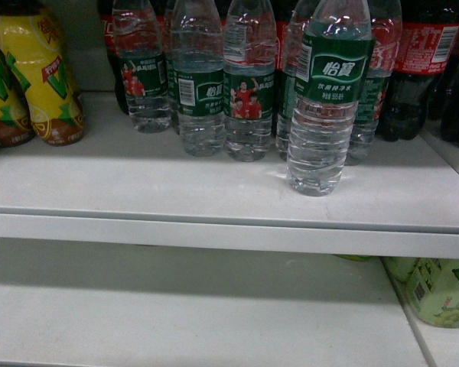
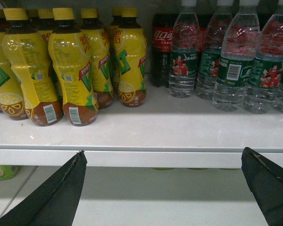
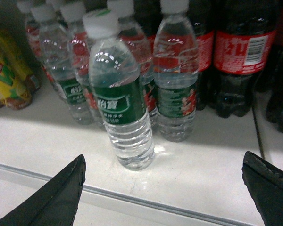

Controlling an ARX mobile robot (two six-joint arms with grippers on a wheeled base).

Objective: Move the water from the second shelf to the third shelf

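A clear ribbed water bottle (image 1: 325, 99) (image 3: 120, 99) with a green label stands upright on the upper white shelf (image 1: 138, 180), forward of a row of like water bottles (image 1: 214, 84) (image 2: 231, 66). My right gripper (image 3: 162, 162) is open, its two black fingertips (image 3: 68, 188) wide apart in front of the shelf edge, short of the front bottle and touching nothing. My left gripper (image 2: 162, 157) is open too, level with the shelf's front lip (image 2: 146, 157), with nothing between its fingers. Neither gripper shows in the head view.
Yellow juice bottles (image 2: 70, 66) (image 1: 34, 73) crowd the shelf's left. Dark cola bottles with red labels (image 1: 417, 65) (image 3: 240, 52) stand at the right and behind. The lower shelf (image 1: 176, 313) holds pale green bottles (image 1: 444, 290) at the right.
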